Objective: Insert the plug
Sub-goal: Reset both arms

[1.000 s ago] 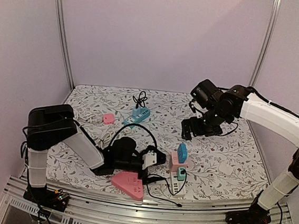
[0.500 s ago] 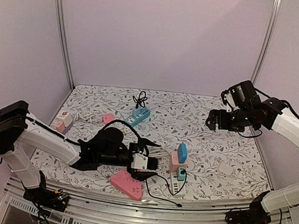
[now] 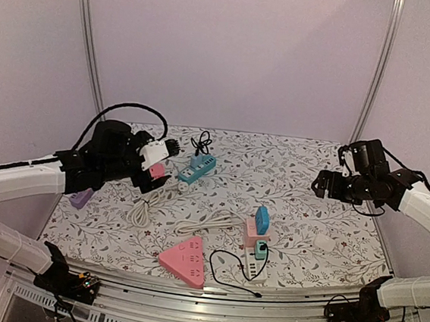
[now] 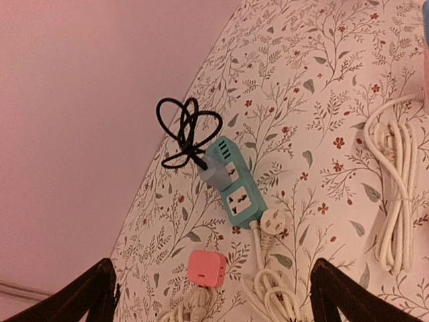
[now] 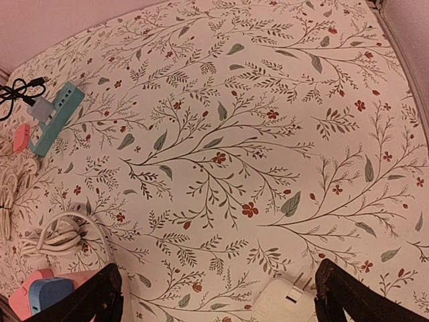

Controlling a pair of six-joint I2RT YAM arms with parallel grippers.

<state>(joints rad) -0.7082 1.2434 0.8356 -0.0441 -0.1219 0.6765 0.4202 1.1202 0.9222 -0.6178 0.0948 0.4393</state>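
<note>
A teal power strip (image 3: 198, 167) (image 4: 231, 181) (image 5: 57, 115) lies at the back of the table with a grey charger and a black cable (image 4: 188, 131) in it. Its own white plug (image 4: 273, 221) lies loose beside its end. A pink adapter (image 4: 206, 268) sits just left of the strip. My left gripper (image 3: 172, 146) (image 4: 211, 265) hovers open near these, holding nothing. A white adapter plug (image 5: 288, 302) (image 3: 324, 243) lies prongs up on the cloth at the right. My right gripper (image 3: 319, 185) (image 5: 214, 268) hangs open over the cloth near it, holding nothing.
A pink triangular power strip (image 3: 185, 261) lies at the front. Right of it stand a pink cube with a blue adapter (image 3: 258, 222) and a white strip with a teal adapter (image 3: 257, 256). Coiled white cords (image 3: 146, 204) (image 4: 392, 201) lie mid-left. A purple item (image 3: 82, 196) sits at the left edge.
My left arm has swung from the front centre up to the back left, left of the teal strip. My right arm has drawn back to the right. Both stayed open.
</note>
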